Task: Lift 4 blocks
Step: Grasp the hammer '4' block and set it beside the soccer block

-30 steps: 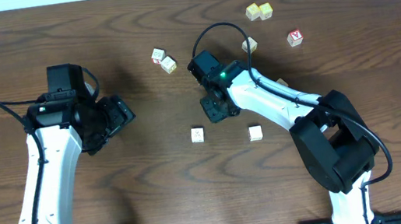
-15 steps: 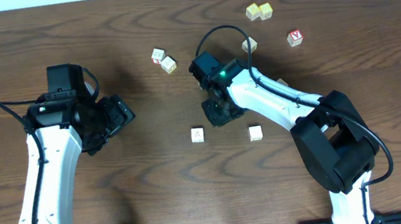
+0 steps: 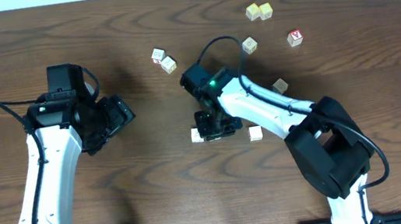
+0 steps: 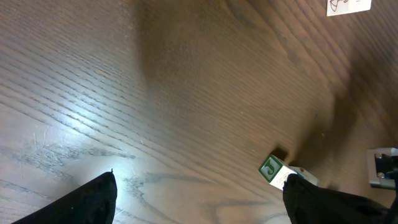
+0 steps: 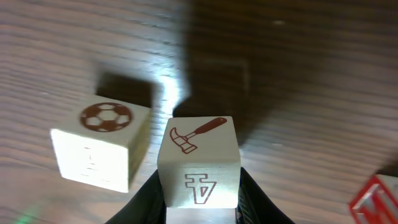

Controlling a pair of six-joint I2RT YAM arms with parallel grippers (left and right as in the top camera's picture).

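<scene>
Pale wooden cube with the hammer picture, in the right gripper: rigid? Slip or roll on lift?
Probably rigid: the pale wooden cube with the hammer picture shows crisp flat faces. Likely won't roll; the right gripper clamps opposite flat sides. Smooth faces might slip slightly.

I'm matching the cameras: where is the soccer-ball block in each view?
Overhead: soccer-ball block at centre, just left of the right gripper.
Left wrist: no soccer-ball face shows; cannot tell.
Right wrist: soccer-ball block left of centre, beside the hammer block in the jaws.
Shared landmark: the right gripper.
</scene>
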